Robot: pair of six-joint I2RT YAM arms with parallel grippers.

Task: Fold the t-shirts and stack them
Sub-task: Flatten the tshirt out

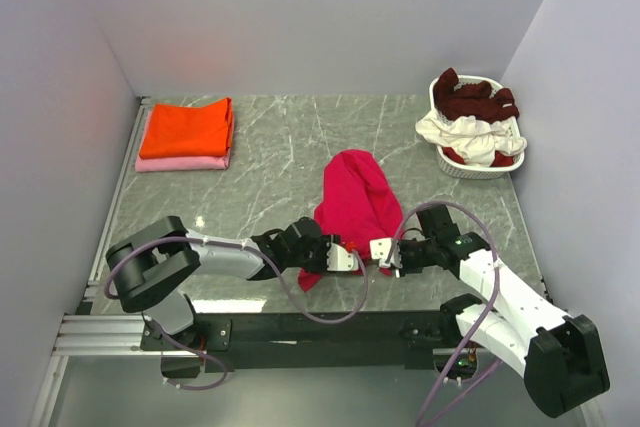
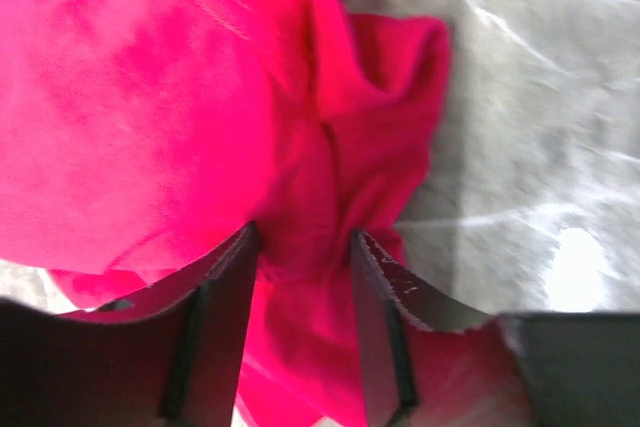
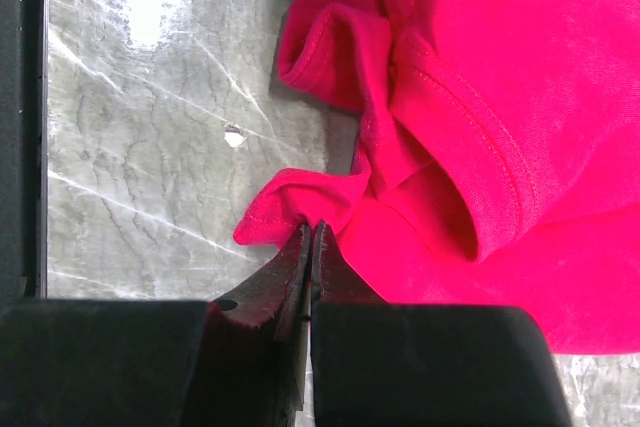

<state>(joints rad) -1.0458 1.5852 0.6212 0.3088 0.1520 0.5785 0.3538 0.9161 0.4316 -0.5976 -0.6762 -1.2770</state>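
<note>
Here the right fingers (image 3: 310, 247) pinch tight on the hem of the crimson-pink t-shirt (image 1: 355, 197), while the left fingers (image 2: 305, 247), half apart, are closing on a thick fold of it.

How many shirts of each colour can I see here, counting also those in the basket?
Orange shirt: 1
Pale pink shirt: 1
Crimson shirt: 1
Maroon shirt: 1, as far as it shows
White shirt: 1, as far as it shows
Total: 5; the heap in the basket may hide more.
</note>
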